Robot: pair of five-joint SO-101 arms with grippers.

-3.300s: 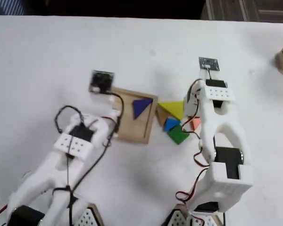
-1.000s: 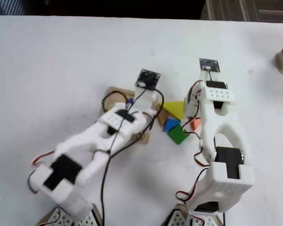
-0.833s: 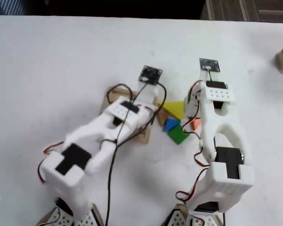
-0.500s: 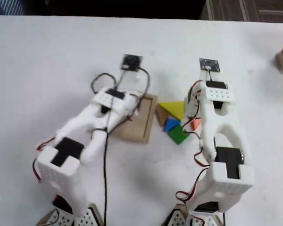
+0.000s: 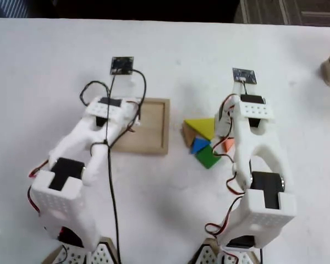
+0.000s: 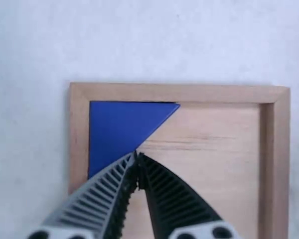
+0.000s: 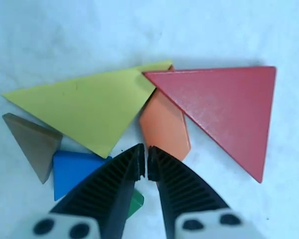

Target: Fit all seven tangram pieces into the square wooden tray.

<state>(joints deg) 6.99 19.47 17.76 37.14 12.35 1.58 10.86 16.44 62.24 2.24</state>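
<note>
Risk: blue triangle [image 6: 119, 127] nudged out of tray [image 6: 274, 149] corner.
Left hand [image 6: 137, 157] clenched, empty, tips at its edge; right hand [image 7: 144, 149] clenched over loose pcs [image 7: 89, 104], may scatter them.

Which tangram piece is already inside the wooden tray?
The dark blue triangle, tucked into a corner of the tray. The others, like the yellow triangle, lie loose on the table.
</note>
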